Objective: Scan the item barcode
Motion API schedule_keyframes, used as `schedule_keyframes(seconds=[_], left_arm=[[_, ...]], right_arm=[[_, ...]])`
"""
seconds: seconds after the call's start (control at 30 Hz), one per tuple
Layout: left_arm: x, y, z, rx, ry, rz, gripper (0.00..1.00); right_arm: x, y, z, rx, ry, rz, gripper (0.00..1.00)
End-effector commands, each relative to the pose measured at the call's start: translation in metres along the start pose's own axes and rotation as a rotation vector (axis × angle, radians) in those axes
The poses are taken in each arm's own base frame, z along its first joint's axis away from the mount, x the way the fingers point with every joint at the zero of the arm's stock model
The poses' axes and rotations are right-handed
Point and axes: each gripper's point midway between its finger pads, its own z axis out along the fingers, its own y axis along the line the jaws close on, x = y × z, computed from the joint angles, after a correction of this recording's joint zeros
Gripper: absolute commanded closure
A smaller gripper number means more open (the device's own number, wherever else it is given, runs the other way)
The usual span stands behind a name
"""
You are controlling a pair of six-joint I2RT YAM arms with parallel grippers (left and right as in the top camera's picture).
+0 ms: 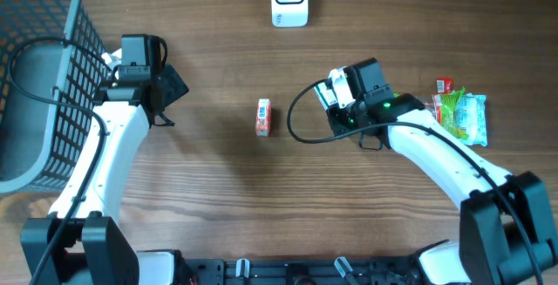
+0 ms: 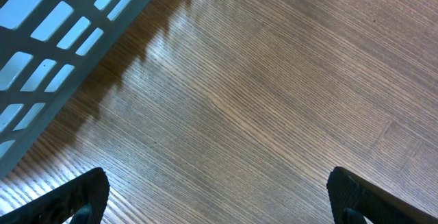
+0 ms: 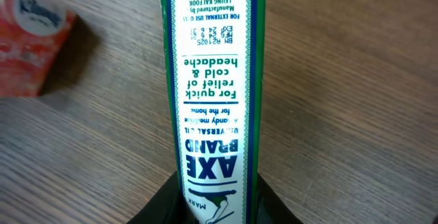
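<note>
The narrow green-and-white cardboard carton (image 3: 212,80) runs lengthwise straight out from my right gripper (image 3: 216,200), jaws pinched on its near end over the wooden table (image 3: 356,80), that arm stretched in from the right, while my left gripper (image 2: 219,200) hangs fully spread beside the grey mesh basket (image 2: 48,59).

right end effector (image 3: 217,203): clamped on Axe Brand box (image 3: 209,80) | orange Kleenex pack (image 3: 31,35): upper left, on table (image 3: 342,114)

Brown wood-grain tabletop (image 1: 218,206) fills every view; pale glare on grain beside grey mesh basket (image 2: 68,29)
</note>
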Motion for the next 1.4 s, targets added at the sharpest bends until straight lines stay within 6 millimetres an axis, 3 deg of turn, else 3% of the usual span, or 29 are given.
schedule_keyframes(seconds=[0.0, 0.17, 0.27, 0.4, 0.53, 0.63, 0.7, 0.83, 0.93, 1.03, 1.23, 1.37], left_arm=[[-0.002, 0.003, 0.002, -0.014, -0.006, 0.006, 0.0], [-0.002, 0.003, 0.002, -0.014, -0.006, 0.006, 0.0], [-0.002, 0.003, 0.002, -0.014, -0.006, 0.006, 0.0], [-0.002, 0.003, 0.002, -0.014, -0.006, 0.006, 0.0], [-0.002, 0.003, 0.002, -0.014, -0.006, 0.006, 0.0], [-0.002, 0.003, 0.002, -0.014, -0.006, 0.006, 0.0], [-0.002, 0.003, 0.002, -0.014, -0.006, 0.006, 0.0], [-0.002, 0.003, 0.002, -0.014, -0.006, 0.006, 0.0], [-0.002, 0.003, 0.002, -0.014, -0.006, 0.006, 0.0], [-0.002, 0.003, 0.002, -0.014, -0.006, 0.006, 0.0], [-0.002, 0.003, 0.002, -0.014, -0.006, 0.006, 0.0], [-0.002, 0.003, 0.002, -0.014, -0.006, 0.006, 0.0]], right_arm=[[-0.021, 0.002, -0.016, 0.006, -0.067, 0.005, 0.82], [-0.045, -0.01, -0.035, 0.084, -0.098, 0.006, 0.81], [-0.082, -0.016, -0.071, 0.14, -0.154, 0.006, 0.84], [-0.154, -0.024, -0.132, 0.219, -0.315, 0.012, 0.84], [-0.208, -0.024, -0.145, 0.244, -0.376, -0.038, 0.84], [-0.229, -0.03, -0.126, 0.272, -0.368, -0.069, 0.82], [-0.237, -0.036, -0.099, 0.303, -0.352, -0.132, 0.82], [-0.239, -0.062, -0.049, 0.44, -0.289, -0.212, 0.88], [-0.244, -0.068, -0.02, 0.493, -0.278, -0.27, 0.94], [-0.253, -0.061, 0.002, 0.543, -0.286, -0.362, 0.95], [-0.271, -0.053, 0.023, 0.835, -0.294, -0.524, 0.95], [-0.268, -0.046, 0.052, 0.87, -0.262, -0.623, 0.95]])
